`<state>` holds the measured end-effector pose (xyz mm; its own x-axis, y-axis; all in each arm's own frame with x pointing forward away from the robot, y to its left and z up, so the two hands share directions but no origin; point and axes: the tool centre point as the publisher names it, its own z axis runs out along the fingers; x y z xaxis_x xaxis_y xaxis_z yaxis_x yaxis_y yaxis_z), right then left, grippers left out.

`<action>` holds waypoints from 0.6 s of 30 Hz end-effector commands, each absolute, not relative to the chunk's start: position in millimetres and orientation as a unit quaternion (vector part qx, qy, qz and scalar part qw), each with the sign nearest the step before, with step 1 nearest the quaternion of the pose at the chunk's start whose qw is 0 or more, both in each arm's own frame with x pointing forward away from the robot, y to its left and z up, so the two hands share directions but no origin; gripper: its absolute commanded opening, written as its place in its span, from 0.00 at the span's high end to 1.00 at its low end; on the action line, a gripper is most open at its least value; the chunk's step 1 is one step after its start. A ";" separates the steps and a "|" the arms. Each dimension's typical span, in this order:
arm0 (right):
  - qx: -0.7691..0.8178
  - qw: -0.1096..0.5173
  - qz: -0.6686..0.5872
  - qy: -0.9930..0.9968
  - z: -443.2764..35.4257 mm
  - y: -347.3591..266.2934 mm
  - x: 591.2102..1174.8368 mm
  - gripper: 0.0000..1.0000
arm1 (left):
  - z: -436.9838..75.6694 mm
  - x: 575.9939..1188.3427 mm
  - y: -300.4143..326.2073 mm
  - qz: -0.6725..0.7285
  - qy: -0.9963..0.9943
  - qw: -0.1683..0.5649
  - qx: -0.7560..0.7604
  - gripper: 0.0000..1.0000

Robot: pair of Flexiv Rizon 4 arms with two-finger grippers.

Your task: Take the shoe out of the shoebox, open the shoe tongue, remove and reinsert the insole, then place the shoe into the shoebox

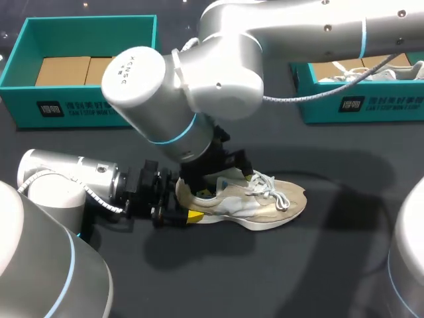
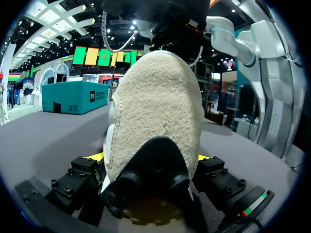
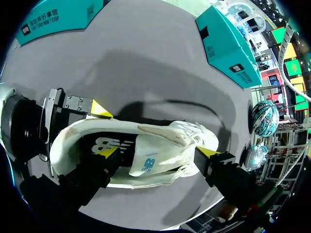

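The shoe [image 1: 258, 202] lies on the counter [image 1: 278, 278], its heel pinched by the left claw [image 2: 149, 158]. The right claw [image 3: 158, 153] is spread wide astride the tongue [image 3: 146, 162]. Pulling out the insole [image 3: 119, 144] looks next, which needs a pinch.

Dark grey table [image 1: 265, 278], matte, spread across the whole scene. Near the middle, sole down on it, a cream and white shoe [image 1: 265, 207], heel to the left, toe to the right, white laces loose. Far left, an open teal left shoebox [image 1: 79, 103]. Far right, an open teal right shoebox [image 1: 371, 106], well apart from the shoe.
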<state>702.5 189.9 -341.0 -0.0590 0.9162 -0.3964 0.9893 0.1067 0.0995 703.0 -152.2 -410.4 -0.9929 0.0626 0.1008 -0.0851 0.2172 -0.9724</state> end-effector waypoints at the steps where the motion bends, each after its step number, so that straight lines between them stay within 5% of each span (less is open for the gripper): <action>1: 0.801 0.222 -0.069 0.551 -344.7 196.1 697.2 0.00 | -413.9 703.3 -152.7 0.625 -0.778 0.058 0.008 1.00; 18: 0.824 0.218 -0.075 0.518 -343.6 168.2 692.4 0.00 | -413.9 703.3 -152.7 0.625 -0.778 0.058 0.008 1.00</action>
<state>697.9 172.6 -346.8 -0.0486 0.8926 -0.4483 0.9946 0.0846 0.0606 703.0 -152.2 -410.4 -0.9929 0.0626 0.1009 -0.0851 0.2172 -0.9724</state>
